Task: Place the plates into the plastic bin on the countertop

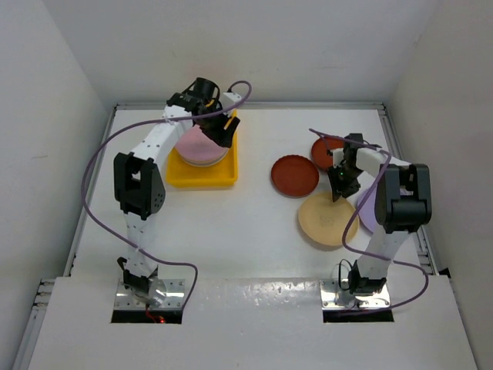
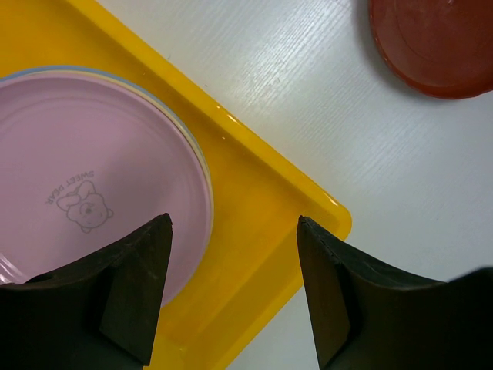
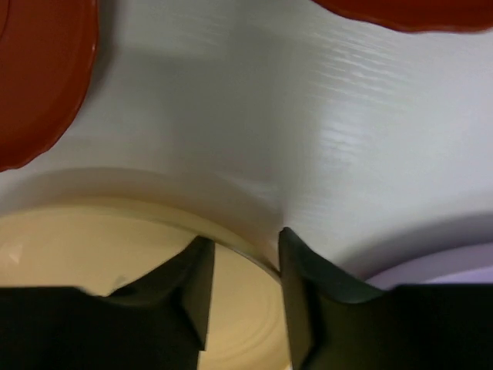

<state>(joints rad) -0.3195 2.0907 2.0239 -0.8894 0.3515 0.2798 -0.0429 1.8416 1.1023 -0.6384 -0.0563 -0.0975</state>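
Observation:
The yellow plastic bin stands at the back left and holds a stack of plates with a pink plate on top. In the left wrist view the pink plate shows a blue rim under it, inside the bin. My left gripper is open and empty above the bin's right side. A tan-yellow plate lies on the countertop. My right gripper is closing, with the plate's far rim between its fingers.
Two dark red plates lie right of the bin; they also show in the right wrist view. A lilac plate lies partly hidden under my right arm. White walls enclose the table on three sides.

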